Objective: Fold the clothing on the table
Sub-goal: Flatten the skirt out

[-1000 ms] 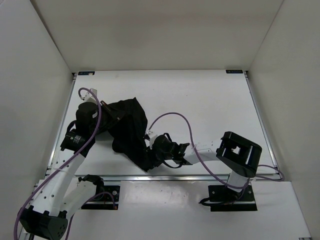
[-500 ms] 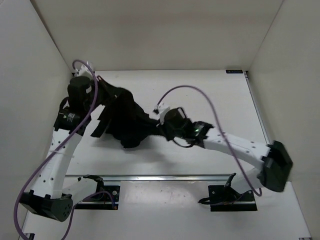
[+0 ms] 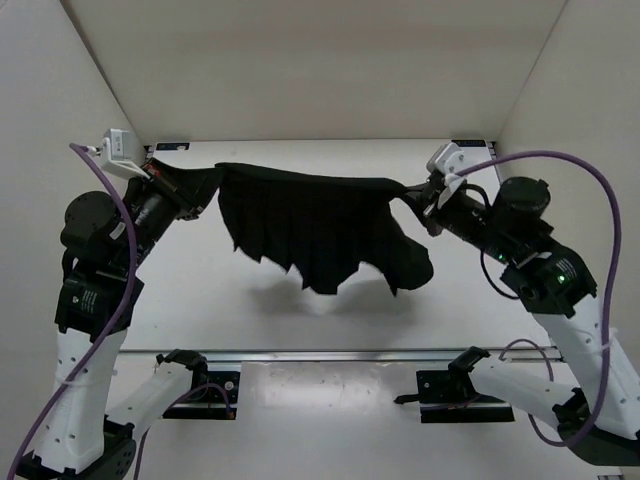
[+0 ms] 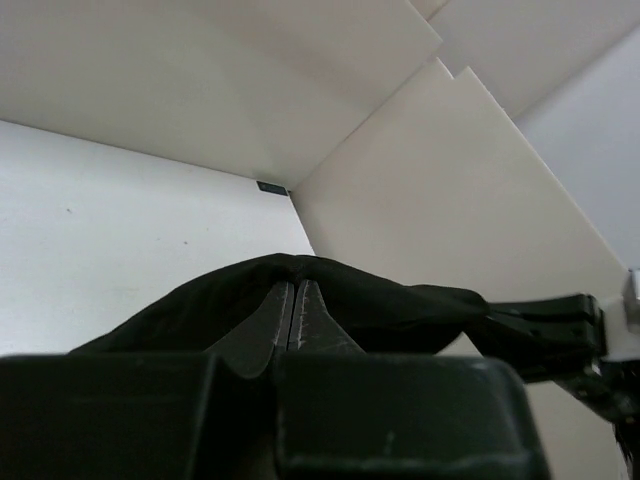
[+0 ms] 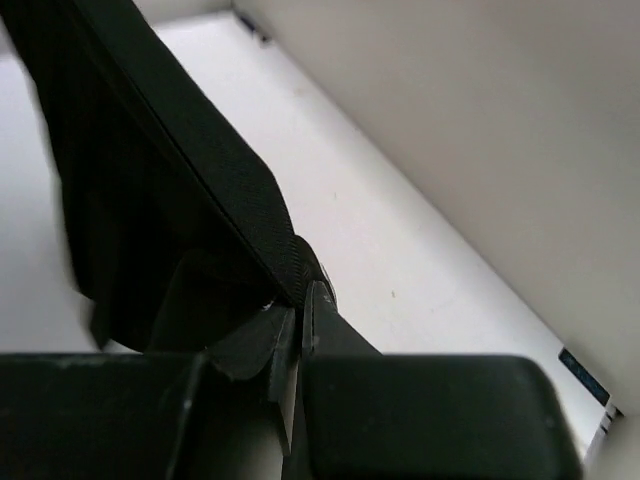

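Observation:
The clothing (image 3: 320,225), a black pleated skirt-like garment, hangs stretched in the air above the table (image 3: 470,270), its waistband pulled taut between the two arms and its pleats dangling toward me. My left gripper (image 3: 205,178) is shut on the band's left end; in the left wrist view the clothing (image 4: 330,295) bunches over the closed fingertips (image 4: 293,290). My right gripper (image 3: 415,192) is shut on the right end, where the ribbed band of the clothing (image 5: 200,170) runs into the pinched jaws (image 5: 300,300).
White enclosure walls stand close on the left, right and back. Purple cables (image 3: 560,160) loop over both arms. The arm bases (image 3: 455,385) sit on the near rail.
Both arms have lifted and swung apart, raising the crumpled clothing off the table and spreading it wide between them. The right gripper has closed on it.

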